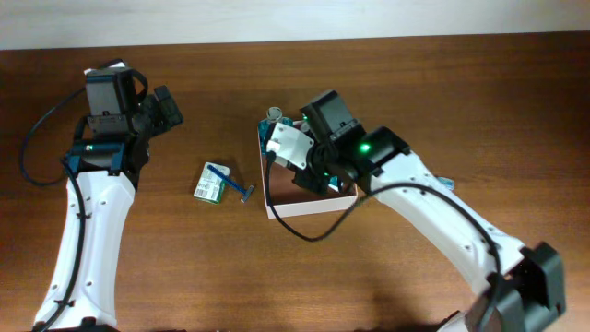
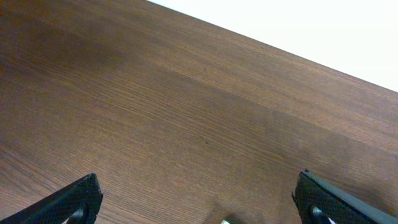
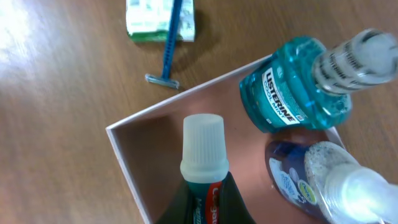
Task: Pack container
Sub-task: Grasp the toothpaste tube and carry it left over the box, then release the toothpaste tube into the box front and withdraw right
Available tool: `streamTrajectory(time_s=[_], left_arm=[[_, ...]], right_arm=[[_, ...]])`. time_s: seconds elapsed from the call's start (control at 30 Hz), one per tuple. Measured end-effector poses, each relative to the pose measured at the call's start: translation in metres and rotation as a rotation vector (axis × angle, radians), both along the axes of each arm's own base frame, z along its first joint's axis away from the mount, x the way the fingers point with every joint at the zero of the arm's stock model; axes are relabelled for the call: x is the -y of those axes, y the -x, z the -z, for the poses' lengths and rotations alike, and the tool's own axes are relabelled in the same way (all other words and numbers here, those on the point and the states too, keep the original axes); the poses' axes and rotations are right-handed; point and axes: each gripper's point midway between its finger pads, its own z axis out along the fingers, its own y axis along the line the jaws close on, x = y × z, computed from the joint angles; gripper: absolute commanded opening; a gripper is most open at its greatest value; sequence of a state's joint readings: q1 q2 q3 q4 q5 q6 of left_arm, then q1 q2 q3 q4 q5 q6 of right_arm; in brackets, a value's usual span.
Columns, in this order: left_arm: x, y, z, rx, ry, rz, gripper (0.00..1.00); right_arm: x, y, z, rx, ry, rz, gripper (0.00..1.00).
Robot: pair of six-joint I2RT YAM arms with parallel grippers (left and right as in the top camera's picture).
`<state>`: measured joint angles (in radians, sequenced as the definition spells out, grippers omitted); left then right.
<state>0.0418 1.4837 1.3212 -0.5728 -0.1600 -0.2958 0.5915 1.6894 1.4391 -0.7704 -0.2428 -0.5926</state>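
A small green-white packet (image 1: 206, 192) lies on the brown wooden table (image 1: 415, 83). A blue razor (image 1: 232, 183) rests across it, head on the wood.

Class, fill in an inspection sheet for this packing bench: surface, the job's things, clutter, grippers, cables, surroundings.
Surface: brown wooden table, no spills seen.
Job's things: container holds a teal mouthwash bottle and a blue bottle; a white-capped tube hangs over it.
Clutter: green-white packet with a blue razor lying across it, outside the container.
Grippers: left gripper, jaws wide apart, empty; right gripper, jaws shut on the tube.
Cables: black cable loops beside the left arm; second cable beside the right arm.
Surroundings: white band beyond the table's far edge.
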Motion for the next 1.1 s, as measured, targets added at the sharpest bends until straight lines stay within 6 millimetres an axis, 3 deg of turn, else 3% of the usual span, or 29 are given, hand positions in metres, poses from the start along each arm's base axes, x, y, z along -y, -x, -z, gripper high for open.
streamTrajectory(time_s=[0.13,0.27,0.3,0.33,0.43,0.8,0.93,1.1], left_arm=[[0.000,0.000,0.000,0.000,0.000,0.000,0.99],[0.000,0.000,0.000,0.000,0.000,0.000,0.99],[0.000,0.000,0.000,0.000,0.000,0.000,0.99],[0.000,0.000,0.000,0.000,0.000,0.000,0.99],[0.000,0.000,0.000,0.000,0.000,0.000,0.99],[0.000,0.000,0.000,0.000,0.000,0.000,0.99],[0.000,0.000,0.000,0.000,0.000,0.000,0.99],[0.000,0.000,0.000,0.000,0.000,0.000,0.99]], right_arm=[[-0.001,-0.006,0.018,-0.016,0.031,-0.005,0.04],[-0.001,-0.007,0.023,-0.021,0.040,-0.007,0.04],[-0.001,-0.007,0.023,-0.021,0.040,-0.008,0.15],[-0.001,-0.007,0.023,-0.021,0.041,-0.008,0.33],[0.000,-0.007,0.024,-0.017,0.045,-0.013,0.45],[0.011,-0.001,0.028,-0.057,0.083,0.025,0.46],[0.042,-0.006,0.008,-0.046,0.098,0.159,0.47],[0.114,-0.017,-0.043,0.005,0.047,0.422,0.51]])
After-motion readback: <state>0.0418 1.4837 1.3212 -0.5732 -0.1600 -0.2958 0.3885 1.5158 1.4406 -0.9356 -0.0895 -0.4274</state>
